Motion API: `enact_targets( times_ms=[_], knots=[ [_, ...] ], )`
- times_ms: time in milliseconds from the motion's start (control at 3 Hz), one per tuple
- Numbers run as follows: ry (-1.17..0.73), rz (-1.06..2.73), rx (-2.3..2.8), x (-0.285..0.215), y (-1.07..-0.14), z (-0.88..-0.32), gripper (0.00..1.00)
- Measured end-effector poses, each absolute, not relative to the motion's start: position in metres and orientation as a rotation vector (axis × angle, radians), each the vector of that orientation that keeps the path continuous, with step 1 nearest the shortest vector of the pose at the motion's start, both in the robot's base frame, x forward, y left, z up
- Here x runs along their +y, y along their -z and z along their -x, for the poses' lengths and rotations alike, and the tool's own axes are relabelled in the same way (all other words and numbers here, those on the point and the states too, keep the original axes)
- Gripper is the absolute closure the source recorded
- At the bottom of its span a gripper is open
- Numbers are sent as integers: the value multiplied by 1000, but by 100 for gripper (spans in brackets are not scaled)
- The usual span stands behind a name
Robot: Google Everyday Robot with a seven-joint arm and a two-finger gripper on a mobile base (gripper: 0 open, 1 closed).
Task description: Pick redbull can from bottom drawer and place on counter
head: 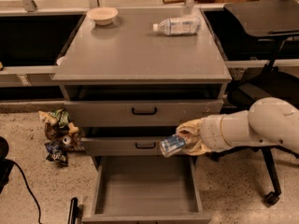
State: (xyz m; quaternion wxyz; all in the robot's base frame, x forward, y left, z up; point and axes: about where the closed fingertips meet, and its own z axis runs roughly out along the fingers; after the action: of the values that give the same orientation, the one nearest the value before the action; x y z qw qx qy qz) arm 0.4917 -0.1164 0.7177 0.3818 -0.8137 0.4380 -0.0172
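My gripper (183,141) is shut on the redbull can (171,145), a slim silver-and-blue can held tilted, almost on its side. It hangs in front of the middle drawer's face, above the open bottom drawer (146,190), whose grey floor is bare. My white arm (261,125) reaches in from the right. The counter (140,50) is the flat grey top of the cabinet, well above the can.
On the counter stand a shallow beige bowl (102,15) at the back left and a clear plastic bottle (177,26) lying at the back right. Crumpled snack bags (58,135) lie on the floor to the left. A black office chair (266,55) stands to the right.
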Motion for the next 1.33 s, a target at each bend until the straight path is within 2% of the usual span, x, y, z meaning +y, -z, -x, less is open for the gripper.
enact_targets(
  times_ms=[667, 1333],
  knots=[
    [162, 2102, 957, -115, -831, -558, 100],
    [193, 2072, 930, -112, -855, -577, 100]
  ],
)
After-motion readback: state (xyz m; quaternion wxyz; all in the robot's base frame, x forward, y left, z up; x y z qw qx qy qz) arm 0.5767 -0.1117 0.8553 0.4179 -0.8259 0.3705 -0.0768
